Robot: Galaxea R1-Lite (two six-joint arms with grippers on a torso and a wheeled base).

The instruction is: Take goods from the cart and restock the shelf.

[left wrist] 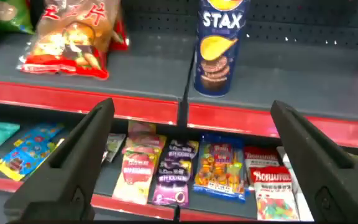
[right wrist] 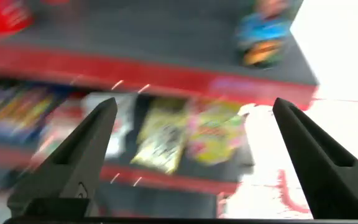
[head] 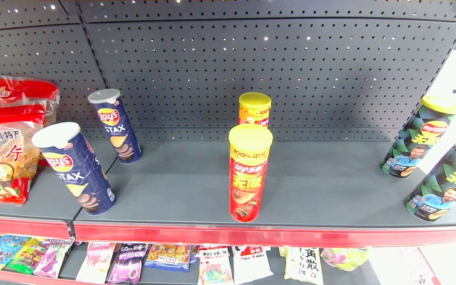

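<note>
Black fingers (left wrist: 73, 155) of my left gripper (left wrist: 191, 106) stand wide apart before the red shelf edge (head: 251, 233); my right gripper (right wrist: 194, 102) is spread the same way (both hold nothing). On the grey shelf (head: 323, 186), front row: blue chip can (head: 75, 168), red can (head: 248, 174), green can (head: 441, 186). Behind them: second blue can (head: 115, 126), yellow-lidded can (head: 254, 109), second green can (head: 414, 138).

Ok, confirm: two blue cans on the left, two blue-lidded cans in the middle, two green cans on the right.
No: in the head view the middle cans have yellow lids, not blue. The blue cans and green cans are as stated.
</note>
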